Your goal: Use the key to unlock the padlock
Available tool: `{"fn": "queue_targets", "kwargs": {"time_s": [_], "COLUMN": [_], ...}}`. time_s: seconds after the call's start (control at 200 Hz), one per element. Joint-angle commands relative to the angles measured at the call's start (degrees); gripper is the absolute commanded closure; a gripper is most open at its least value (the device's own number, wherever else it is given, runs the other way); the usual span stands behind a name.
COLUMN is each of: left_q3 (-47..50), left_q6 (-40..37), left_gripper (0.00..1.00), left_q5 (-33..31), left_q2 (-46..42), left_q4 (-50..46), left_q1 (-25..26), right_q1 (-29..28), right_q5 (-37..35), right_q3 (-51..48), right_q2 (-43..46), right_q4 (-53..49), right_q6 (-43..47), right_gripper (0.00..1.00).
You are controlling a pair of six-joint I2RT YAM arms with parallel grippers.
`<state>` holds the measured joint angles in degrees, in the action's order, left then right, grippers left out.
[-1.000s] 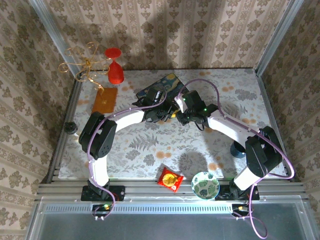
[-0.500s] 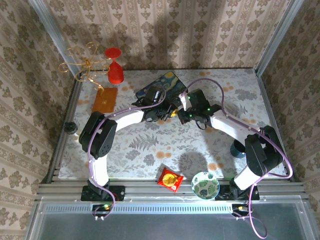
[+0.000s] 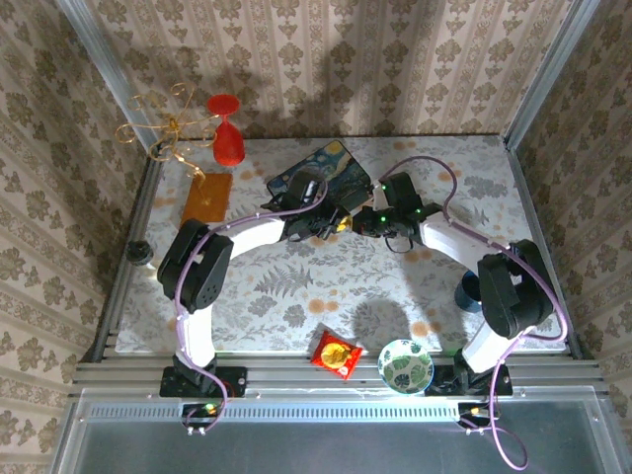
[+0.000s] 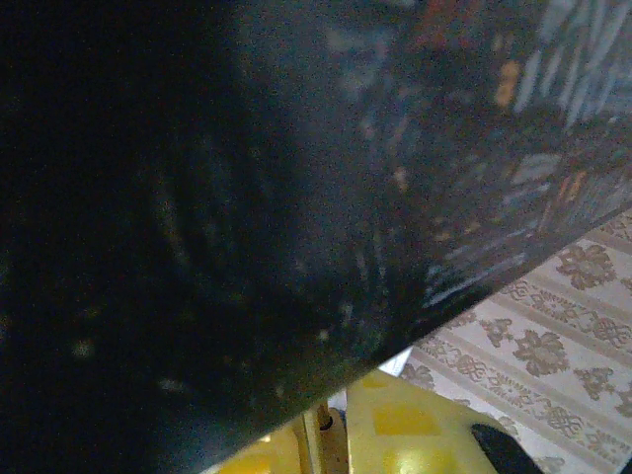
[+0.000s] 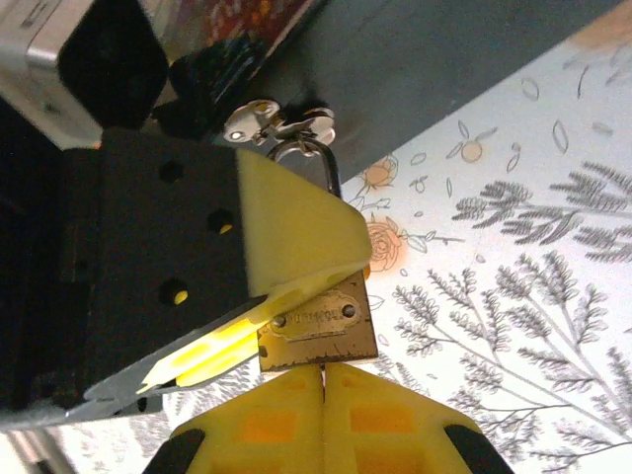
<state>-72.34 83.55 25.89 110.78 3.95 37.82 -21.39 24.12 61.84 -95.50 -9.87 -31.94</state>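
Observation:
The small brass padlock (image 5: 318, 331) hangs by its thin shackle from the silvery hasp (image 5: 281, 123) of the dark blue painted box (image 3: 321, 173). My left gripper (image 5: 286, 301) comes in from the left and is shut on the padlock's upper body. My right gripper (image 5: 323, 373) sits just below, fingers pressed together with their tips against the padlock's underside. A thin dark sliver of the key (image 5: 323, 366) shows at that seam; the rest of the key is hidden. From above, both grippers meet at the padlock (image 3: 343, 225). In the left wrist view the box (image 4: 247, 197) looms close over my yellow fingers (image 4: 415, 434).
A red goblet (image 3: 227, 128) and a gold wire stand (image 3: 163, 123) are at the back left, with an orange block (image 3: 206, 197) beside them. A snack packet (image 3: 336, 354) and a patterned bowl (image 3: 406, 365) lie near the front edge. A dark cup (image 3: 470, 293) stands at the right.
The right wrist has swung to the right and turned while its fingers stayed at the padlock, and its jaws have closed tighter. The left arm and the padlock have held still.

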Motion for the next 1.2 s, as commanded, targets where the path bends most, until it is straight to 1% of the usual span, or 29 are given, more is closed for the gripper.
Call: {"fn": "queue_targets", "kwargs": {"time_s": [0.0,0.175,0.215,0.27,0.3,0.36,0.38,0.425,0.44,0.52,0.655,0.69,0.725,0.82,0.835,0.86,0.9,0.945,0.961,1.001,1.041,1.116,1.141,1.191], "left_q3": [0.3,0.7,0.7,0.8,0.8,1.2,1.4,1.7,1.8,2.5,3.5,3.8,4.2,5.9,6.3,6.8,7.6,8.6,9.0,9.8,10.5,11.0,11.1,11.0], "left_q6": [2.7,1.5,1.5,1.5,1.6,1.6,1.6,1.6,1.6,1.4,-0.2,-0.8,-1.5,-3.6,-4.0,-4.5,-5.5,-6.6,-7.0,-7.7,-8.5,-10.4,-11.0,-12.4], "left_gripper": [1.0,0.99,0.98,0.94,0.88,0.71,0.68,0.66,0.61,0.4,0.37,0.31,0.22,0.19,0.16,0.13,0.05,0.01,0.0,0.0,0.0,0.0,0.0,0.0], "left_q5": [6.9,6.1,6.0,6.0,6.0,5.8,5.8,5.6,5.6,5.4,4.6,4.3,4.0,3.0,2.9,2.6,1.9,1.0,0.6,-0.3,-1.2,-2.4,-3.0,-4.1], "left_q2": [-0.6,-1.1,-1.1,-1.0,-1.0,-1.0,-1.0,-1.1,-1.0,-1.2,-2.3,-2.8,-3.3,-5.1,-5.5,-6.0,-7.0,-8.2,-8.5,-9.7,-10.8,-12.7,-13.3,-14.3], "left_q4": [4.5,3.9,4.0,4.1,4.1,4.2,4.3,4.3,4.3,4.2,2.7,1.8,0.7,-1.5,-1.8,-2.3,-3.7,-4.6,-4.9,-5.5,-5.9,-7.2,-7.6,-8.2], "left_q1": [1.0,0.7,0.8,0.7,0.7,0.7,0.7,0.8,0.7,0.8,0.7,0.6,0.6,0.4,0.4,0.4,0.3,0.2,0.2,0.1,0.0,0.0,-0.1,-0.1], "right_q1": [1.1,4.4,4.7,4.9,5.0,5.0,5.1,5.2,5.2,5.6,5.8,5.9,5.9,6.0,5.9,6.0,5.9,5.8,5.8,5.5,5.3,4.6,4.4,3.9], "right_q5": [4.4,10.8,10.5,9.4,8.6,7.2,6.9,6.7,6.7,6.9,7.4,7.5,7.5,8.2,8.3,8.5,8.3,7.8,7.5,6.7,6.2,5.4,5.1,4.7], "right_q3": [-1.8,-7.2,-7.5,-7.3,-7.1,-6.6,-6.6,-6.8,-6.9,-7.7,-9.0,-9.1,-9.3,-9.6,-9.6,-9.6,-9.7,-9.7,-9.8,-9.8,-9.7,-9.6,-9.5,-9.2], "right_q2": [-3.1,-2.5,-2.1,-1.7,-1.3,-1.0,-0.9,-1.0,-1.1,-1.6,-2.5,-2.6,-2.8,-3.6,-3.7,-3.9,-4.1,-4.0,-3.9,-3.8,-3.6,-3.5,-3.6,-3.8], "right_q4": [1.9,13.3,13.1,11.1,10.0,7.5,7.0,6.7,6.6,7.5,9.5,9.8,10.3,11.6,11.7,12.0,12.3,12.0,11.9,11.4,11.1,10.7,10.7,10.7], "right_q6": [-10.9,-21.9,-22.1,-21.1,-20.2,-18.4,-18.1,-17.7,-17.6,-17.8,-18.4,-18.5,-18.7,-19.0,-19.1,-19.1,-19.0,-18.4,-18.2,-17.6,-16.9,-15.9,-15.6,-15.1], "right_gripper": [1.0,1.0,1.0,1.0,1.0,1.0,1.0,1.0,1.0,1.0,1.0,1.0,1.0,1.0,1.0,1.0,1.0,1.0,0.98,0.88,0.83,0.7,0.67,0.66]}}
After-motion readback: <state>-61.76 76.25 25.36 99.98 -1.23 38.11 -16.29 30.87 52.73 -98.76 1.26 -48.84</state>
